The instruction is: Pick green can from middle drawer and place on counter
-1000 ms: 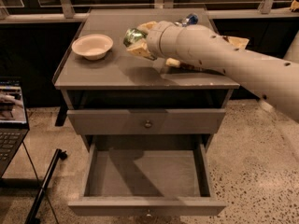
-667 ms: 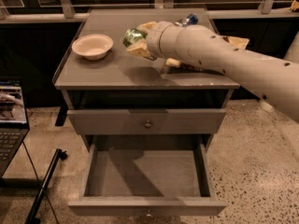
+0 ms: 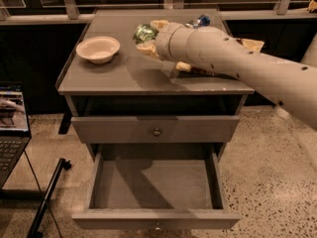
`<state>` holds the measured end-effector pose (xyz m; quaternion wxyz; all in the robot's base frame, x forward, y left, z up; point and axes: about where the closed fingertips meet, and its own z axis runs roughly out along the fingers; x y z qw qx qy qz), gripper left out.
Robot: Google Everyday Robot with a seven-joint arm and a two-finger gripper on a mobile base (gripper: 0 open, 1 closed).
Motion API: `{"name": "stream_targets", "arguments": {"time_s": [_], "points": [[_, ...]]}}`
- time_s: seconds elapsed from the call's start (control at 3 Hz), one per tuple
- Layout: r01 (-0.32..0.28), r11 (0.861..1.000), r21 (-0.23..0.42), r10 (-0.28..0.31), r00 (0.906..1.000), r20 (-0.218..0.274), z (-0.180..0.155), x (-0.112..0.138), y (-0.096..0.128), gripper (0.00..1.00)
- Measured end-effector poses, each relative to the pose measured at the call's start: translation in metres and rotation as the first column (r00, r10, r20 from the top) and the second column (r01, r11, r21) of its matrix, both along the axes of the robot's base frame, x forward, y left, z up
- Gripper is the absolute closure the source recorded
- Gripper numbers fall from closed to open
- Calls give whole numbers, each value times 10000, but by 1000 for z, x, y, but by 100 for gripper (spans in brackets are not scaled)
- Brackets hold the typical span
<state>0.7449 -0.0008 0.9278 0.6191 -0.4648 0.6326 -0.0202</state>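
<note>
The green can [image 3: 144, 32] is being let go by my gripper [image 3: 148, 36] onto the counter [image 3: 124, 73], just right of the counter's middle and toward the back. The gripper's fingers open around the can; my thick beige arm reaches in from the right and hides much of the gripper. The middle drawer [image 3: 156, 217] is pulled open below and its inside shows nothing in it. The drawer front above it [image 3: 156, 129] is shut.
A beige bowl [image 3: 98, 48] sits on the counter's left. A blue-and-silver can [image 3: 200, 20] and a yellowish bag [image 3: 250, 44] lie behind my arm. A laptop [image 3: 12, 128] stands at the left, a dark stand leg [image 3: 47, 197] on the floor.
</note>
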Motion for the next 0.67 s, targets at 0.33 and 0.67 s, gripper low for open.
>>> {"name": "stream_targets", "arguments": {"time_s": [0.33,0.67], "points": [[-1,10000,0,1,10000,0,0,0,0,0],[-2,10000,0,2,10000,0,0,0,0,0]]}}
